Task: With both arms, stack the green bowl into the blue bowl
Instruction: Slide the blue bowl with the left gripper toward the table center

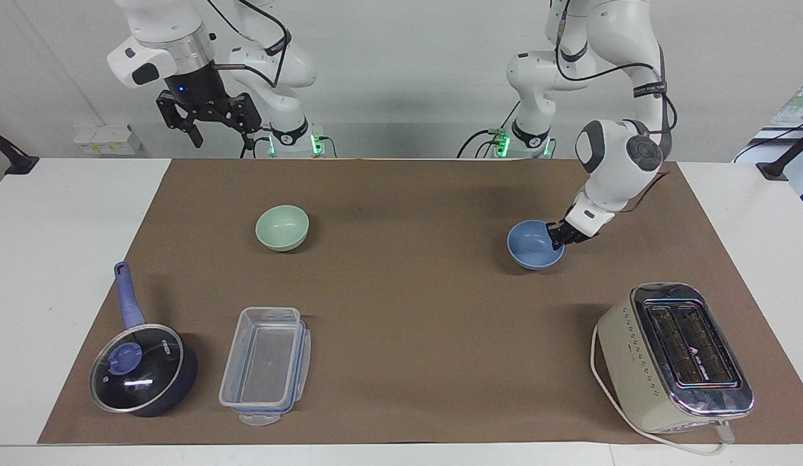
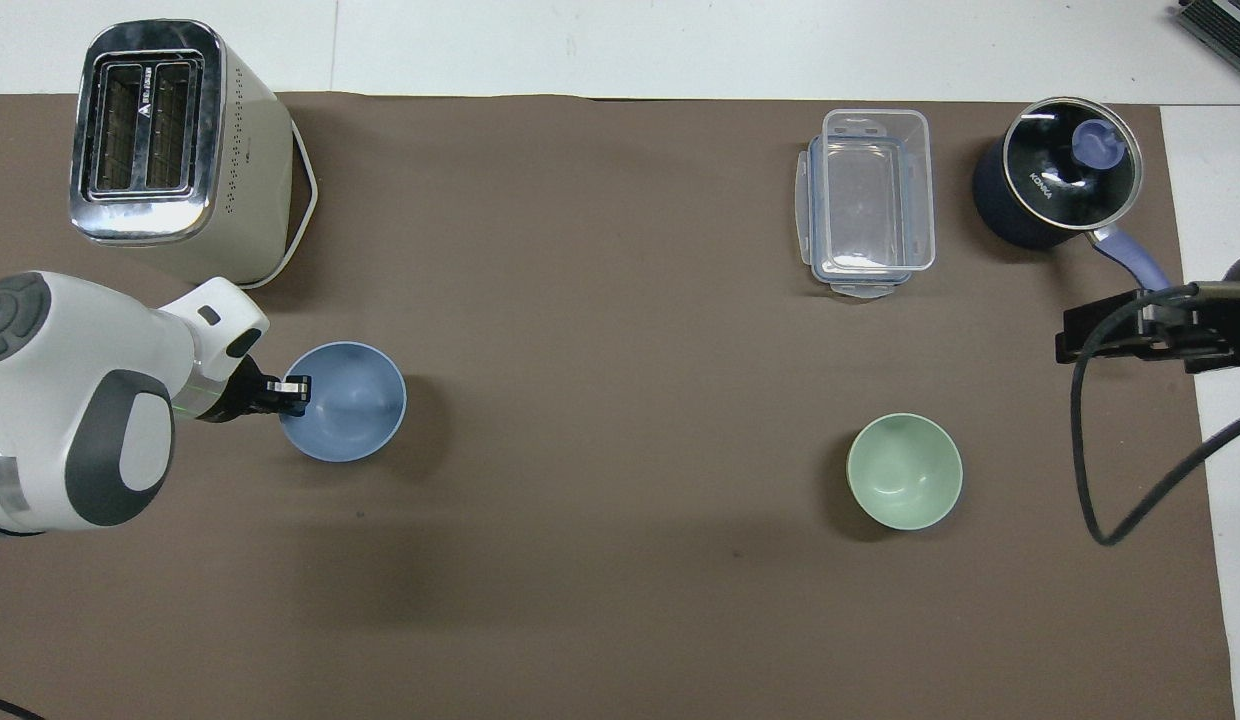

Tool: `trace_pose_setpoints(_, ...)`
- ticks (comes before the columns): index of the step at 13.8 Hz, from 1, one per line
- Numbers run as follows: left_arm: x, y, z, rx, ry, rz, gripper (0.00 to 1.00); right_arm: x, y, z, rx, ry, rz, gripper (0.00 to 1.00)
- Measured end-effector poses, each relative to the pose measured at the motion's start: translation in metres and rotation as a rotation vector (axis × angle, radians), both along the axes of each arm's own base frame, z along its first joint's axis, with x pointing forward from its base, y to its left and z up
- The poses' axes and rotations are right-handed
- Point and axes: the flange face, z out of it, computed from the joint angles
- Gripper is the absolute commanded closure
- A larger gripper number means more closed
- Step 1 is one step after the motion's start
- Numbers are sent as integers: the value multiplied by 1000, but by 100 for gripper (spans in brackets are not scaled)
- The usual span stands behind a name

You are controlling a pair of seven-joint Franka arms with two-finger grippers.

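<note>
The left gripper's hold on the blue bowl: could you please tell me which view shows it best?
The overhead view: the left gripper is shut on the rim of the blue bowl, one fingertip visibly inside. In the facing view the left gripper meets the blue bowl at the rim, fingers bunched together.

Toaster (image 2: 175,150) sits in the upper left of the overhead frame, with the blue bowl (image 2: 345,402) just below it at left. The container (image 2: 865,200) and the pot (image 2: 1060,175) share the upper right side by side, and the green bowl (image 2: 904,471) is below them, lower right.
</note>
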Motion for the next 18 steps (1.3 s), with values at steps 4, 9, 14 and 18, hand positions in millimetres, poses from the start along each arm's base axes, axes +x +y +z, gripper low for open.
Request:
trace_pose_setpoints(4,16,0,64,-20,23,-22,100,0,0,0,0,1,0,0)
trace_pose_setpoints(9,20,-9,92,-51,34,-32,100,0,0,-2,0,5,0,0)
trace_pose_setpoints(14,9,-65,85,-46,49,-67,100,0,0,-2,0,6,0,0)
trace_pose_setpoints(18,-7,-117,54,-85,40,-92,100,0,0,-2,0,6,0,0)
